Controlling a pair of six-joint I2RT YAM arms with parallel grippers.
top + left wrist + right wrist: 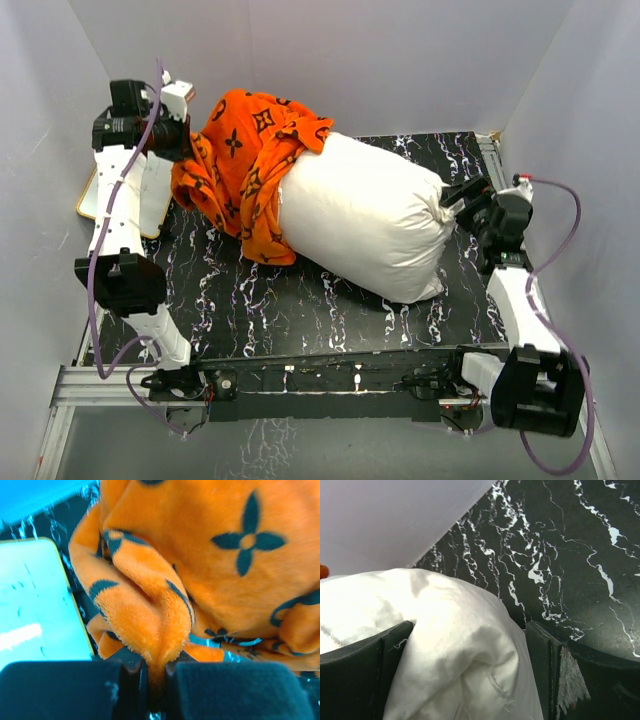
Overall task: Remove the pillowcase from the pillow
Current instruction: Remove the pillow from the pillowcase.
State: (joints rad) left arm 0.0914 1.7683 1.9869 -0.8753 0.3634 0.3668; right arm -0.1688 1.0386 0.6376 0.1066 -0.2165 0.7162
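Left wrist: left hand [156, 674] clamps plush orange pillowcase [210, 585]; right wrist: right hand [470, 630] gapes around plump white pillow [445, 605].

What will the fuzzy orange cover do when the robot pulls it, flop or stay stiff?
Probably flop: the pillowcase is bunched in soft folds, and one fold squashes thin inside the shut left gripper. It looks plush, so it may cling to the pillow rather than slip freely.
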